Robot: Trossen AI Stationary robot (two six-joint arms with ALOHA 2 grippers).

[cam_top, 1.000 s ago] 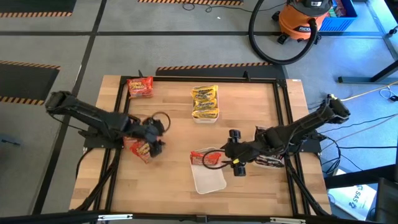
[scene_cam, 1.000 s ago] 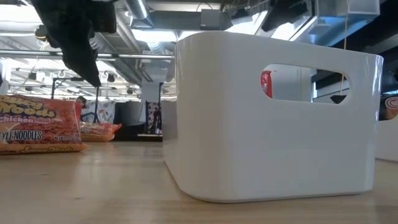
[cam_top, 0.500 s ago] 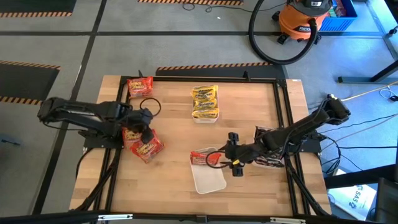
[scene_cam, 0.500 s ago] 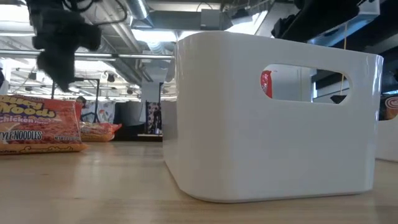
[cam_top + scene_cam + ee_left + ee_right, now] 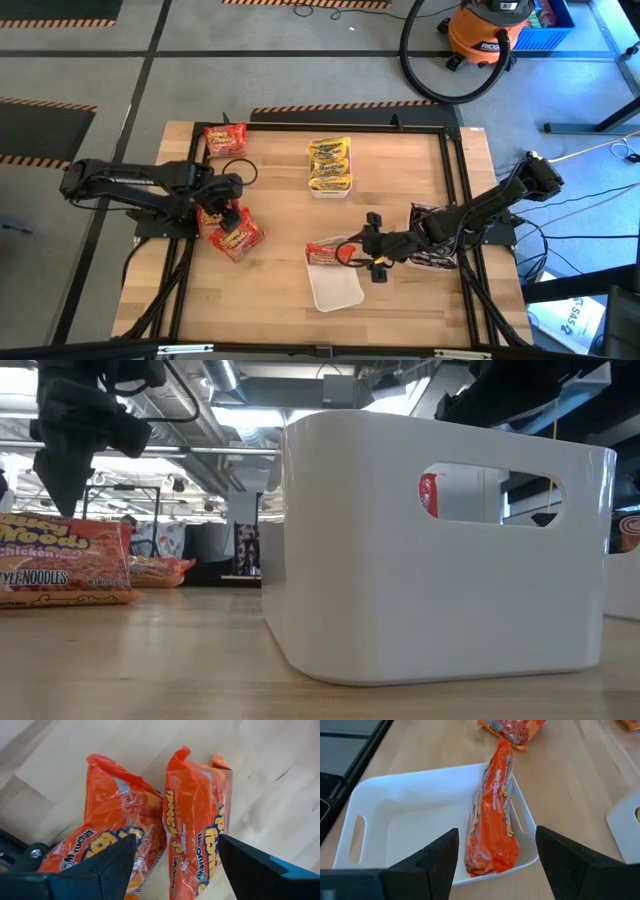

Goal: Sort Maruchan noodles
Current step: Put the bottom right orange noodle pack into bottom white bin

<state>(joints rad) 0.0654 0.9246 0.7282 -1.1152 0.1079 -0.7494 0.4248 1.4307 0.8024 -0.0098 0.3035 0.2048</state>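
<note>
Wooden table (image 5: 280,215), centre frame: your open, empty left gripper (image 5: 222,205) hovers over two loose orange packets (image 5: 195,830); right gripper (image 5: 495,865) gapes above the tray (image 5: 410,820) holding one orange packet (image 5: 492,825). Some sorting remains.

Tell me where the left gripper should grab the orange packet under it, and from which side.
The left gripper hangs open over two orange packets side by side on the table. Probably best to come straight down and pinch one across its narrow width, near the middle. A finger must slip into the tight gap between them.

overhead down, low level, wrists close, all but left wrist sharing white tray (image 5: 335,288)
</note>
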